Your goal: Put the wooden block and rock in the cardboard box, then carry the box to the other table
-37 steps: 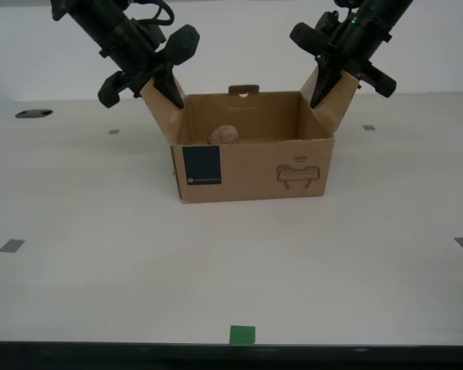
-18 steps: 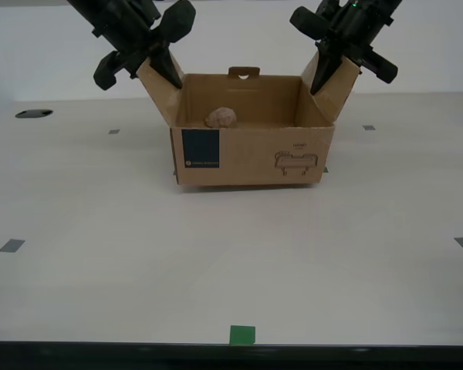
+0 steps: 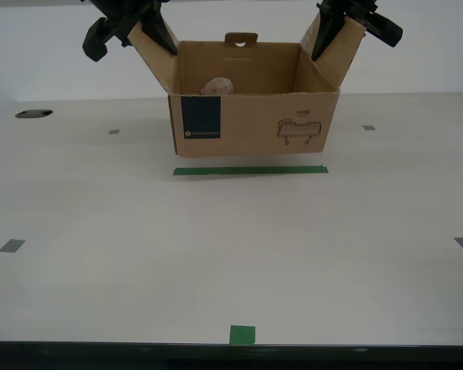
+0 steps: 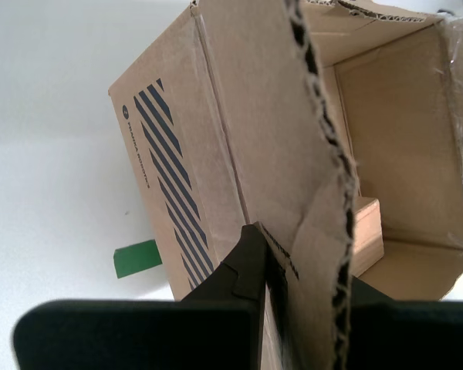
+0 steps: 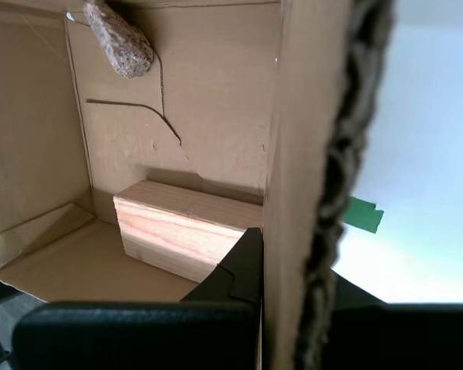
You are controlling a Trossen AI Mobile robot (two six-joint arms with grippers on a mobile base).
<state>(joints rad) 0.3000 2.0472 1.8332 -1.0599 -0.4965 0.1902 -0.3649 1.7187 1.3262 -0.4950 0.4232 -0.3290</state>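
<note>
**Step in hand (judged): carrying the loaded box.**

The cardboard box hangs clear of the table, above a green tape line. It is carried by its two side flaps. My first gripper is clamped on one flap, with cardboard filling the gap between its jaws. My second gripper is clamped on the opposite flap in the same way. The wooden block lies on the box floor against a wall. The rock lies apart from it, near the far wall.

**Procedure.**
- Keep both grippers level with each other and at a constant spacing. Drawing them apart strains the flap hinges; closing them buckles the walls.
- Move slowly. Both loads are loose and likely to slide.
- The flap edge in the second wrist view looks creased, so the grip there may be marginal.

**Not visible.**
- The other table is not in any view.
- Both arms are cut off at the exterior view's top.
- The block is hidden in the exterior view.
- The underside of the box is unseen.
</note>
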